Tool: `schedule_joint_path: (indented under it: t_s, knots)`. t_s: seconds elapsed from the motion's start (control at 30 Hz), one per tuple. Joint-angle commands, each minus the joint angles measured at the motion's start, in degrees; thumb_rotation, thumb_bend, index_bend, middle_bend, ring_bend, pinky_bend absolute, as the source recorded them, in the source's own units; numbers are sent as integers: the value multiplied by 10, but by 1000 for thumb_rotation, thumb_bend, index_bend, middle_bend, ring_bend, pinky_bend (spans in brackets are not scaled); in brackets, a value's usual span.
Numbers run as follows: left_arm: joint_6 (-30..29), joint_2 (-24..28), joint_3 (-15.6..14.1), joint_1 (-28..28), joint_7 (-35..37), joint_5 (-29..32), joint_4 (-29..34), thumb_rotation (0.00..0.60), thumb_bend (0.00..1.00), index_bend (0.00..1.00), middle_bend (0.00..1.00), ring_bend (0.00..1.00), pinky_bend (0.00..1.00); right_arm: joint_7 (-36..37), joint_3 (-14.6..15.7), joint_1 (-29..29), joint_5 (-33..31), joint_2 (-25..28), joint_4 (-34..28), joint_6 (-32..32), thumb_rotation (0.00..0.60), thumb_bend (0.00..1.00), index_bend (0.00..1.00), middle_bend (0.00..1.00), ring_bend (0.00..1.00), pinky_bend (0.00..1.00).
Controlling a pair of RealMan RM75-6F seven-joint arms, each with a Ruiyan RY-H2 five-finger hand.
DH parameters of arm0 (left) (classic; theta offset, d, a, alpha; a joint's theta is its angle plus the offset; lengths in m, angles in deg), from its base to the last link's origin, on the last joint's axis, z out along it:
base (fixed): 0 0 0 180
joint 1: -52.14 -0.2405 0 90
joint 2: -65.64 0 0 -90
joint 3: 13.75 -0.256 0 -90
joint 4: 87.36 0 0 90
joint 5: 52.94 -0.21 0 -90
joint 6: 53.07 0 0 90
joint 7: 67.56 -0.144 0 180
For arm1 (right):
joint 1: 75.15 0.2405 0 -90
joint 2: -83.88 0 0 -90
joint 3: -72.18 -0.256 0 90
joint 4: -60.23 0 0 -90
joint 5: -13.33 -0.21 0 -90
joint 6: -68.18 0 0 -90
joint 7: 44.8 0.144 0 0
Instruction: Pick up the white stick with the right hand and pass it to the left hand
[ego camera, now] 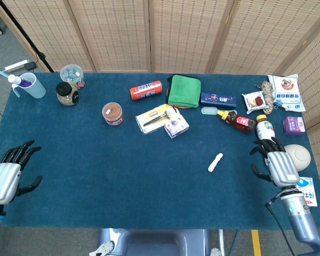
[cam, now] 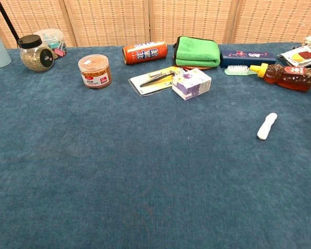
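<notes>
White stick (ego camera: 215, 162) on dark blue table cloth (ego camera: 149, 176); green towel (ego camera: 183, 90).

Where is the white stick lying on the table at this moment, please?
The white stick lies alone on the blue cloth, right of centre in the head view, nearer the right hand and below the honey bottle.
</notes>
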Motion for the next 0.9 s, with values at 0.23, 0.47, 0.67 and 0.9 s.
schedule_joint_path:
  t_s: [0.23, 0.47, 0.67, 0.9]
  knots:
    - [21, 8, 10, 19, -28, 14, 19, 600, 267, 204, 98, 115, 82, 34, -16, 81, 27, -42, 75, 80, 600, 401, 454, 112, 0, 0]
    - [33, 6, 11, 28, -44, 25, 27, 600, 267, 204, 98, 115, 81, 52, -9, 124, 49, -86, 157, 115, 600, 400, 497, 117, 0, 0]
    - [38, 7, 12, 33, -52, 33, 30, 600, 267, 204, 98, 114, 81, 75, 3, 148, 62, -120, 215, 134, 600, 401, 471, 119, 0, 0]
    - [39, 9, 10, 34, -56, 37, 34, 600, 267, 207, 98, 107, 81, 93, 22, 166, 83, -148, 276, 142, 600, 401, 465, 120, 0, 0]
